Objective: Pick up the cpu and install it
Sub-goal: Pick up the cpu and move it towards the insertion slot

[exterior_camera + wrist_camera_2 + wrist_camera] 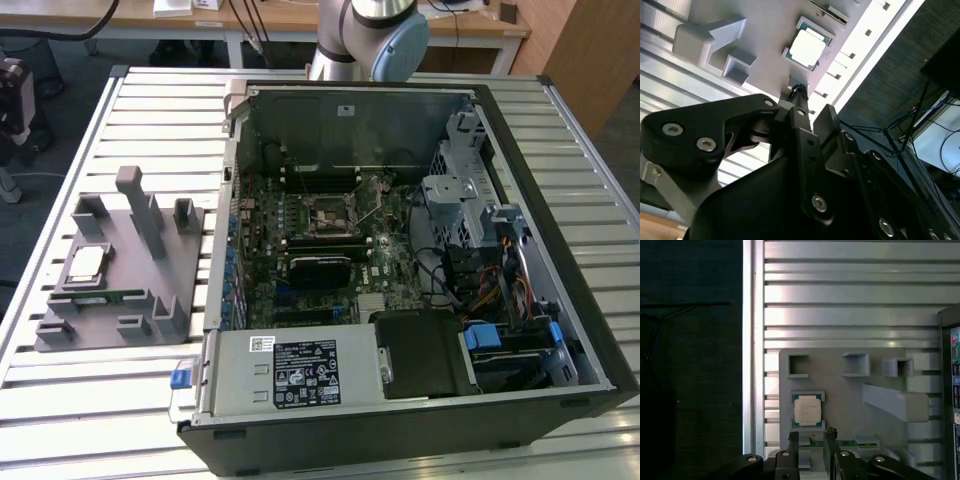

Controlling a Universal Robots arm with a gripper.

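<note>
The cpu [86, 265] [807, 410] [807, 47] is seen lying flat in a square recess of the grey tray [122, 272] [840, 402]. The tray is set on the slatted desk [100, 385] at the exterior view's left, beside the open computer case [560, 300]. In the first wrist view the gripper [811, 437] is held over the tray, near the cpu but apart from it. Its fingers [793, 440] are parted by a narrow gap, and nothing is held between them.

Robotics lab: arm [365, 40] at far edge of slatted metal table [90, 400], opened computer case [350, 125] on it, cabled desks [130, 20] beyond.
</note>
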